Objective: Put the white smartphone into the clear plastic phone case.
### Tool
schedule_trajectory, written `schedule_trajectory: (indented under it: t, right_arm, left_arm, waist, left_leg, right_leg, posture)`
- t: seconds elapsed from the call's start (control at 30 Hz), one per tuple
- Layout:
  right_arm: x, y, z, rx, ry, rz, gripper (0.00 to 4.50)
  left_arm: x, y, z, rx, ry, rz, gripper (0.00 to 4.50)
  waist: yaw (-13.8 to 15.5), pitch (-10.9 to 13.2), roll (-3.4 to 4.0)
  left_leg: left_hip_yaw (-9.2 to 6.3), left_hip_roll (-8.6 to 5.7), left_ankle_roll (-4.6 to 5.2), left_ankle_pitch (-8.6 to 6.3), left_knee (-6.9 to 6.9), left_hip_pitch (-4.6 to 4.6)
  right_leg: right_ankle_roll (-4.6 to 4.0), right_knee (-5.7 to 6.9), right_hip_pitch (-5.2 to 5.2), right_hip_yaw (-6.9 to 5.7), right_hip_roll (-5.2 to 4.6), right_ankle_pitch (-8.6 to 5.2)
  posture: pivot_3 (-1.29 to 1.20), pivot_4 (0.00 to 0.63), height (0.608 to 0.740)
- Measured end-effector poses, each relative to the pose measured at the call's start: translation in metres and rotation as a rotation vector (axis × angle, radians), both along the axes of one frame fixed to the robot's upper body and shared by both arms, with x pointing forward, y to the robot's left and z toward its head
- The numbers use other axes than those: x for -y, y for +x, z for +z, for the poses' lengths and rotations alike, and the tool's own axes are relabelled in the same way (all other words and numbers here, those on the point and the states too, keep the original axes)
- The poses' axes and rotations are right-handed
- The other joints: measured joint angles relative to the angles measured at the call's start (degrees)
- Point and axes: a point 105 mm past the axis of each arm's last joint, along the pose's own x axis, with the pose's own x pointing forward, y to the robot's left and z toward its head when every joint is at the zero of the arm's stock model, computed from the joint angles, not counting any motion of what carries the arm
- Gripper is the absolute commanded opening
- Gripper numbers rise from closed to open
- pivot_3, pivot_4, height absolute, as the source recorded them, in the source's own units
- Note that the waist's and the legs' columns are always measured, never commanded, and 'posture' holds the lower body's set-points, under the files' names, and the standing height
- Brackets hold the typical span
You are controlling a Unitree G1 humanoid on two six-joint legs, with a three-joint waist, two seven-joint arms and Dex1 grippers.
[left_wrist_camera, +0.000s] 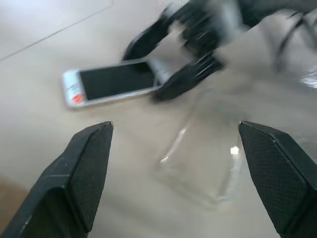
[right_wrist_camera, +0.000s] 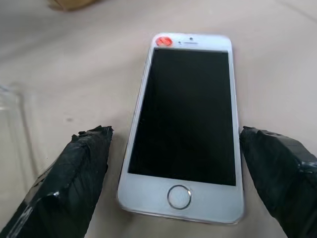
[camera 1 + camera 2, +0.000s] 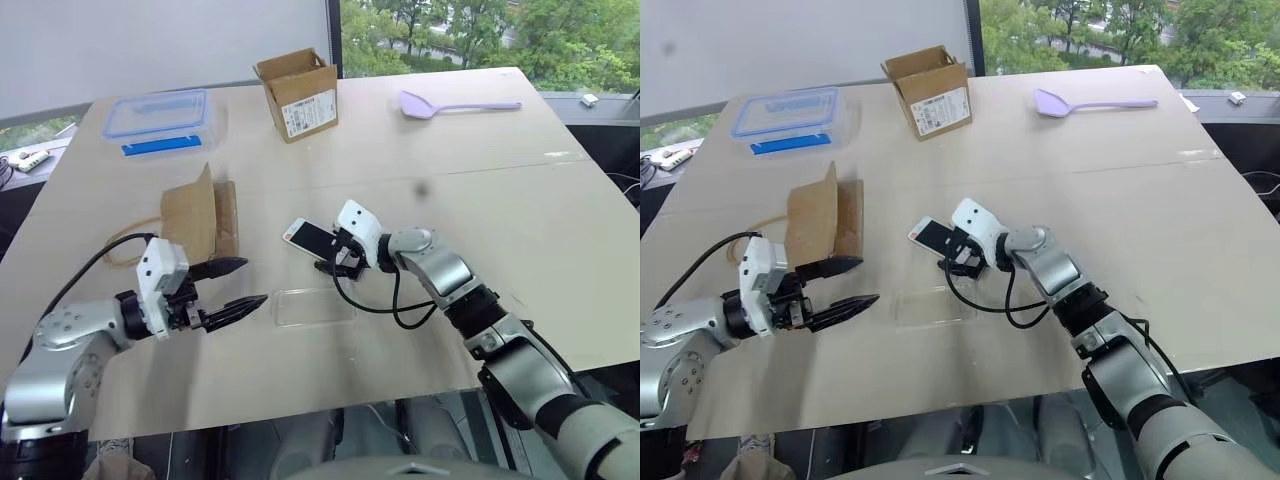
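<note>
The white smartphone (image 3: pixel 310 237) lies screen up on the table, its home-button end toward my right gripper (image 3: pixel 335 262). That gripper is open, and in the right wrist view the smartphone (image 2: pixel 188 124) sits between its two fingers with a gap on each side. The clear plastic phone case (image 3: pixel 313 306) lies flat just nearer than the phone, a corner of it showing in the right wrist view (image 2: pixel 12 129). My left gripper (image 3: pixel 255 281) hangs open to the left of the case, pointing at it, with nothing between its fingers (image 1: pixel 94 153). The case (image 1: pixel 208 158) lies ahead of them.
A brown paper bag (image 3: pixel 200 220) stands just behind my left gripper. Farther back are a clear box with a blue-rimmed lid (image 3: pixel 158 115), an open cardboard box (image 3: pixel 297 92) and a lilac spatula (image 3: pixel 455 104). A black cable loops under my right wrist (image 3: pixel 390 305).
</note>
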Motion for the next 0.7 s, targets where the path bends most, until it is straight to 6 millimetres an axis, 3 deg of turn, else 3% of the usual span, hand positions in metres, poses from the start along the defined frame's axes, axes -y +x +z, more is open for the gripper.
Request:
schedule_trajectory:
  t: [0.27, 0.43, 0.57, 0.7]
  right_arm:
    - [-0.003, 0.003, -0.004, 0.006, -0.029, -0.012, 4.5]
    - [-0.001, 0.002, -0.005, 0.004, -0.034, -0.01, 2.99]
    - [0.007, 0.001, -0.004, 0.026, -0.027, 0.001, 2.99]
    - [0.031, -0.006, -0.001, 0.045, -0.023, 0.049, 2.99]
  left_arm:
    - [-0.012, -0.019, 0.005, -0.023, -0.005, 0.03, 4.13]
    - [-0.019, -0.023, 0.011, -0.016, -0.022, 0.099, 4.2]
    - [-0.018, -0.023, 0.009, -0.003, -0.052, 0.116, 4.2]
    - [-0.014, -0.022, -0.003, -0.035, -0.035, 0.112, 4.2]
  waist:
    - [-0.58, -0.01, 0.0]
    - [-0.53, -0.02, 0.0]
    - [-0.12, -0.03, 0.01]
    - [0.8, 0.0, 0.04]
  left_leg:
    - [0.06, 0.2, -0.05, 0.03, -0.03, 0.14]
    - [0.06, 0.19, -0.14, 0.07, -0.04, 0.13]
    - [0.05, 0.18, -0.14, 0.07, -0.08, 0.1]
    - [-0.04, 0.13, -0.13, 0.06, -0.07, -0.04]
  right_leg:
    - [-0.25, 0.08, 0.03, 0.05, 0.22, 0.18]
    - [-0.25, 0.04, 0.04, 0.04, 0.21, 0.18]
    - [-0.25, -0.05, 0.04, 0.01, 0.2, 0.18]
    - [-0.24, -0.19, 0.04, -0.12, 0.14, 0.18]
  posture:
    - [0.0, 0.15, 0.74]
    - [0.0, 0.15, 0.74]
    - [0.0, 0.15, 0.74]
    - [0.0, 0.15, 0.74]
